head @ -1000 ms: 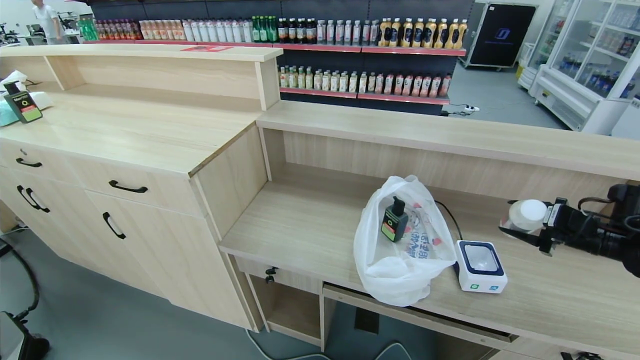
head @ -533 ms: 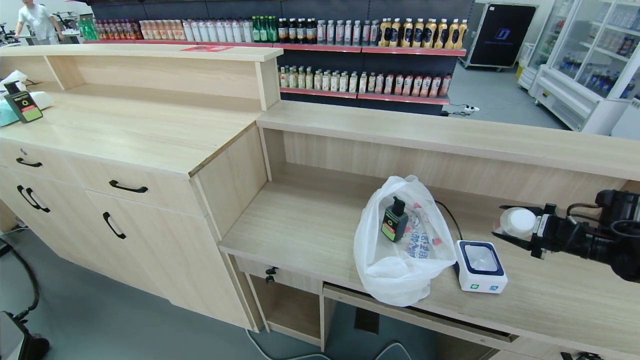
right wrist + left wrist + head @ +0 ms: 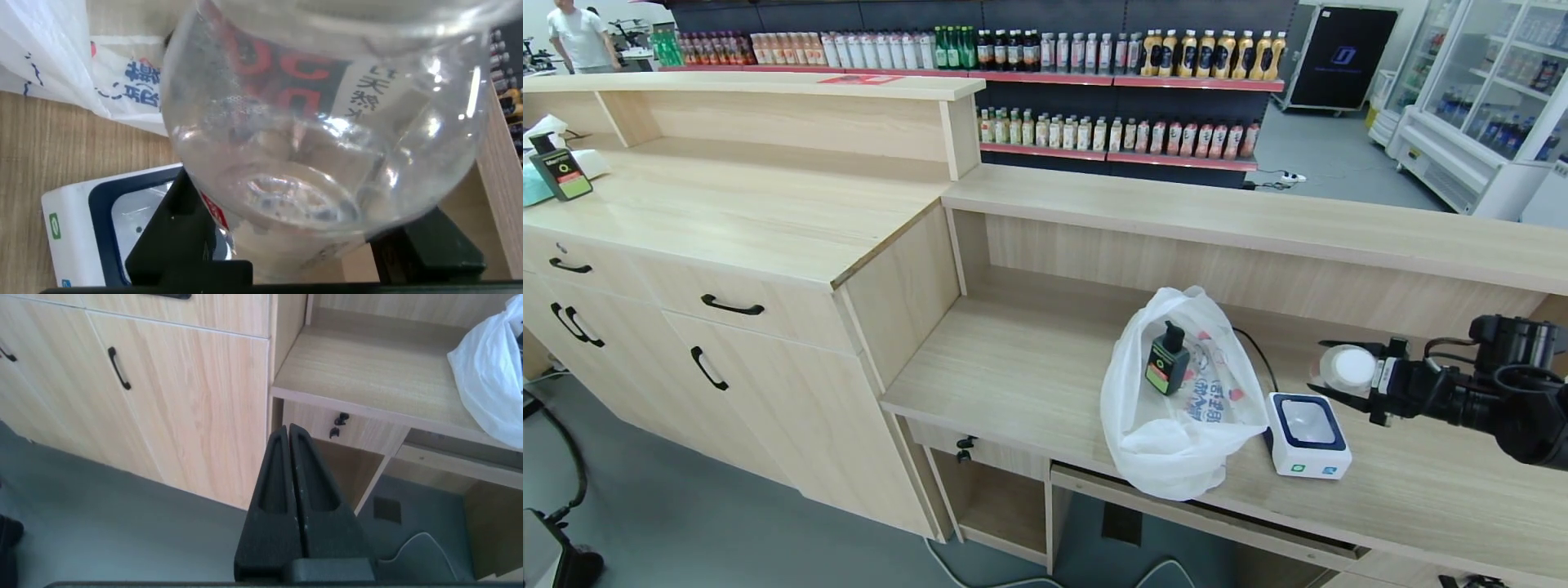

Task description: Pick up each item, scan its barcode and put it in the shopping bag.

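Note:
My right gripper (image 3: 1339, 374) is shut on a clear plastic bottle (image 3: 1349, 367) with a white cap, held upright just right of and above the white barcode scanner (image 3: 1307, 434). In the right wrist view the bottle (image 3: 327, 139) is close up, its top toward the camera, with the scanner (image 3: 106, 229) below it. The white shopping bag (image 3: 1176, 400) stands open left of the scanner, with a dark pump bottle (image 3: 1166, 359) inside. My left gripper (image 3: 288, 469) hangs shut and empty over the floor by the cabinet.
The lower wooden desk (image 3: 1029, 367) has free room left of the bag. A raised counter (image 3: 727, 212) at the left carries another dark pump bottle (image 3: 557, 167). A ledge (image 3: 1258, 220) runs behind the desk. Shelves of drinks (image 3: 1045, 53) stand in the background.
My right gripper has carried the bottle leftward and lower, closer to the scanner. The left arm, bag and scanner have not moved.

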Robot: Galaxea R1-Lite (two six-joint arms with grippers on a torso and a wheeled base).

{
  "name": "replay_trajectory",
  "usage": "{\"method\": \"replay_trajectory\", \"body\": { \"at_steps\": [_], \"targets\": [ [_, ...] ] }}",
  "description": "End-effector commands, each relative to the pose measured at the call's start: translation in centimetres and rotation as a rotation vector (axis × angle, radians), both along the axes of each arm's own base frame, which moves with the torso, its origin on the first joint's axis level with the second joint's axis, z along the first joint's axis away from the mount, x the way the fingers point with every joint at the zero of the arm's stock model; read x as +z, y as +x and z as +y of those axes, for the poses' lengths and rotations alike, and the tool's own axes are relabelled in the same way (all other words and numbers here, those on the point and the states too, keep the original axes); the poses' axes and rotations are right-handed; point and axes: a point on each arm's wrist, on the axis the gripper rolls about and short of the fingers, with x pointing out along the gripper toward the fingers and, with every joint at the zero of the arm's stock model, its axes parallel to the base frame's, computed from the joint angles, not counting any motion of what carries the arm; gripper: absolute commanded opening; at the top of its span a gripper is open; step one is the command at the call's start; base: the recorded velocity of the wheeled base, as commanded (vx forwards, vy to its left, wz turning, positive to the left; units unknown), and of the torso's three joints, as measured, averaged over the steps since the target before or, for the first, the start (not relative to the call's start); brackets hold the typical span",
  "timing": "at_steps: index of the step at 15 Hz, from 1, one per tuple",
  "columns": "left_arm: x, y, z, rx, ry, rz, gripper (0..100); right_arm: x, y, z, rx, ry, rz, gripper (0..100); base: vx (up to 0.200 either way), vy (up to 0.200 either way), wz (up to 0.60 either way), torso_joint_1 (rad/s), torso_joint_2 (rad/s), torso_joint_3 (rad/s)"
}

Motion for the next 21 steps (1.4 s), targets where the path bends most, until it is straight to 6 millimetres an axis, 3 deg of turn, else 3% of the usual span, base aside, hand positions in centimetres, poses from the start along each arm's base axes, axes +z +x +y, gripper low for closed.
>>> {"method": "replay_trajectory", "body": {
  "at_steps": [1,12,21],
  "targets": [
    [0.0,0.0,0.0,0.002,0.000,0.000,0,-0.4,0.0,0.0,0.001,0.004,0.011,0,0.000,0.000,0.00,0.000,0.00,0.000],
    [0.0,0.0,0.0,0.002,0.000,0.000,0,-2.4,0.7,-0.3,0.001,0.018,0.051,0,0.000,0.000,0.00,0.000,0.00,0.000],
    [0.0,0.0,0.0,0.002,0.000,0.000,0,-2.8,2.5,0.4,0.039,0.017,0.030,0,0.000,0.000,0.00,0.000,0.00,0.000]
  ]
}}
